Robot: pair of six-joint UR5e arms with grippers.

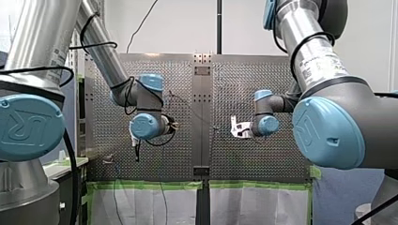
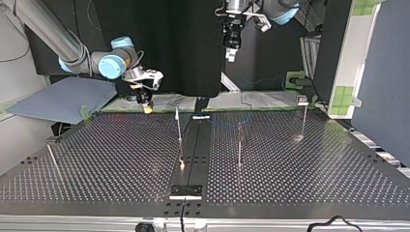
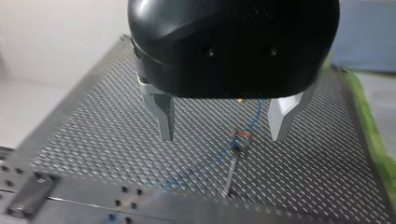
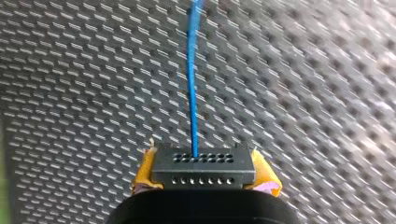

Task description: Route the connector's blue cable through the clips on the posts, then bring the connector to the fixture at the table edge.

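in the top view, a black plate with a pale bar sits at the middle of the tabletop's near edge. further in, a thin rod leans near the view's left edge of the tabletop. one upright post stands just beside the dark centre strip, a second stands on the strip's other side, and a third stands close to the far corner at the view's right.

at the tabletop's far edge, left of the strip in this view, my right tool hangs low. the right wrist view shows its yellow pads pinching the black connector from both sides. the blue cable leaves the connector's face and runs away over the perforated surface.

highest and furthest back in the top view, my left tool hangs well above the far edge, well apart from my right tool. in the left wrist view its metal fingers are spread wide with nothing between them. beneath it stands a post with a clip at its head, and the cable passes this clip. whether it sits inside, i cannot tell.
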